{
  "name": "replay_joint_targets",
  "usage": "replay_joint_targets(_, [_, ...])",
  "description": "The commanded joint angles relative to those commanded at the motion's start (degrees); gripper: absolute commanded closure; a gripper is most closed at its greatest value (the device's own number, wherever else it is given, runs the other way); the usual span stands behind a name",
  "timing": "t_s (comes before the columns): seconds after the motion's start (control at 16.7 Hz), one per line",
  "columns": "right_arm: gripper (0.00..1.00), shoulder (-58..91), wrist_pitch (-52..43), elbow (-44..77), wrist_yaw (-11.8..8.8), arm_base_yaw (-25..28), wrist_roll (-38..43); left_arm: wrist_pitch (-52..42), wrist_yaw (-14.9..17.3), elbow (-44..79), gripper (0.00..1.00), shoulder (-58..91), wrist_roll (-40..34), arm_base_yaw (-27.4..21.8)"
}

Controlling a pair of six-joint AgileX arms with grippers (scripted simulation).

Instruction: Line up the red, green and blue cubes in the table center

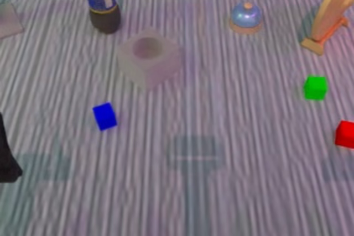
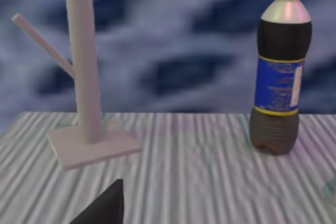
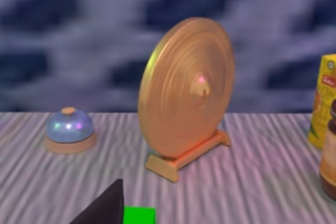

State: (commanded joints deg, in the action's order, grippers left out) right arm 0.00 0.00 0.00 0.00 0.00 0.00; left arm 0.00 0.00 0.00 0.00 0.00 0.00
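The blue cube [image 1: 104,116] lies left of the table's middle. At the right side sits the green cube [image 1: 316,88], and the red cube [image 1: 345,134] is just nearer, at the right edge of the top view. My left arm [image 1: 6,161] is a dark shape at the left edge, well clear of the blue cube. A dark part of my left gripper [image 2: 105,208] hangs over bare table. My right arm is outside the top view. In its wrist view a dark part of my right gripper [image 3: 105,208] sits beside the green cube [image 3: 139,215].
A translucent grey block [image 1: 148,57] with a round hollow stands behind the centre. Along the back are a cola bottle [image 1: 101,1], a bell [image 1: 246,17] and a wooden disc on a stand [image 1: 332,9]. A white post stand [image 2: 84,77] is far left. A yellow carton [image 3: 325,98] and a dark jar [image 3: 329,156] are far right.
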Motion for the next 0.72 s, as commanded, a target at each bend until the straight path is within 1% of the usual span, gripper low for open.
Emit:
replay_joint_targets(0.18, [0.00,0.58,-0.36,0.56,0.02,0.00,-0.47,0.00,0.00,0.00,0.00,0.00,0.00,0.00])
replay_joint_targets(0.36, [0.00,6.00,-3.72,5.45,0.15,0.13,-4.64,0.00,0.00,0.00,0.00,0.00,0.00,0.00])
replay_joint_targets(0.54, [0.00,16.81,-10.02,13.99,0.23,0.53,-12.17,0.00,0.00,0.00,0.00,0.00,0.00,0.00])
replay_joint_targets(0.72, [0.00,31.82,-18.36,24.80,0.20,1.20,-21.95,0.00,0.00,0.00,0.00,0.00,0.00,0.00])
